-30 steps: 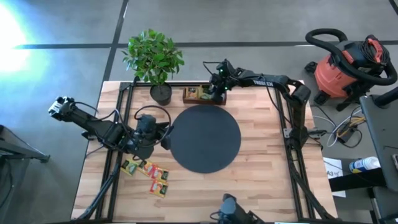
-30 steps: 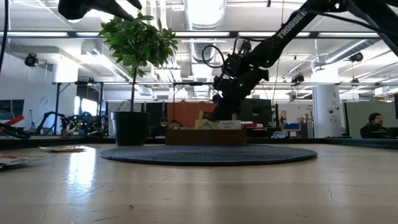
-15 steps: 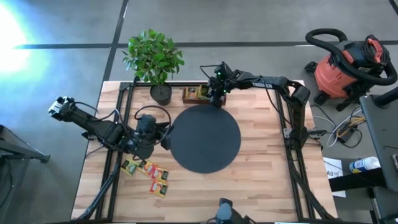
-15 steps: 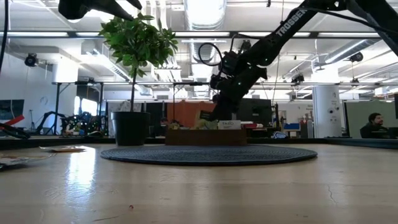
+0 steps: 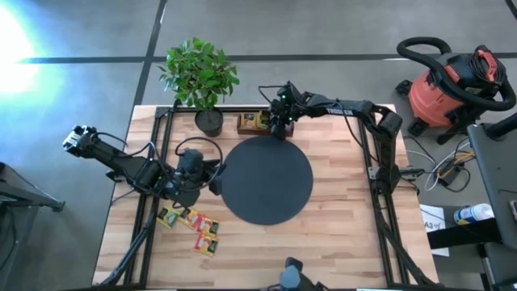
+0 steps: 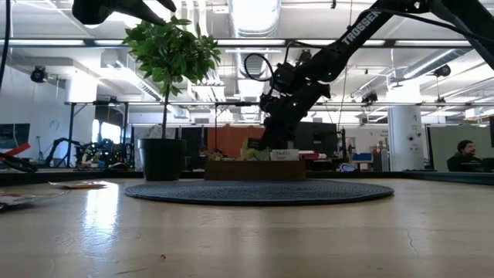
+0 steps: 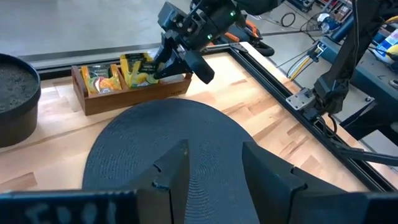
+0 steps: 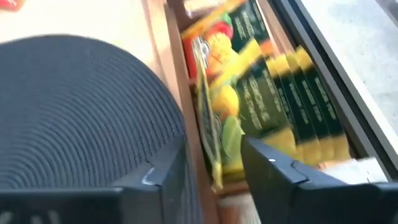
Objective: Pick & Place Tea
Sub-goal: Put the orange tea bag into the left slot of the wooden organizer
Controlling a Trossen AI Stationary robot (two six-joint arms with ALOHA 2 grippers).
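Observation:
Tea sachets stand on edge in the brown wooden tray (image 5: 246,129) at the table's far edge: orange ones (image 7: 99,78) in its left part, green-yellow ones (image 8: 286,106) in its right part. A few more sachets (image 5: 192,220) lie flat near the front left. My right gripper (image 5: 277,129) points down into the tray's right part, open, with a fruit-printed sachet (image 8: 208,118) edge-on between its fingers. My left gripper (image 5: 216,179) is open and empty at the left rim of the black disc (image 5: 266,179). My right gripper comes from above, slanting down into the tray's right part. Its fingers (image 8: 273,174) stand on either side of the fruit-printed sachet's silver edge (image 8: 214,162). I cannot tell whether they touch it. The sachet still leans among the others in the tray.
A potted plant (image 5: 200,77) stands at the far left, beside the tray. The black disc fills the table's middle. Black frame rails (image 5: 367,162) run along the table's sides. A vacuum cleaner (image 5: 452,89) stands off the table at the far right.
My right gripper has shifted a little toward the table's left edge over the tray and stayed at about the same height. My left gripper has kept still.

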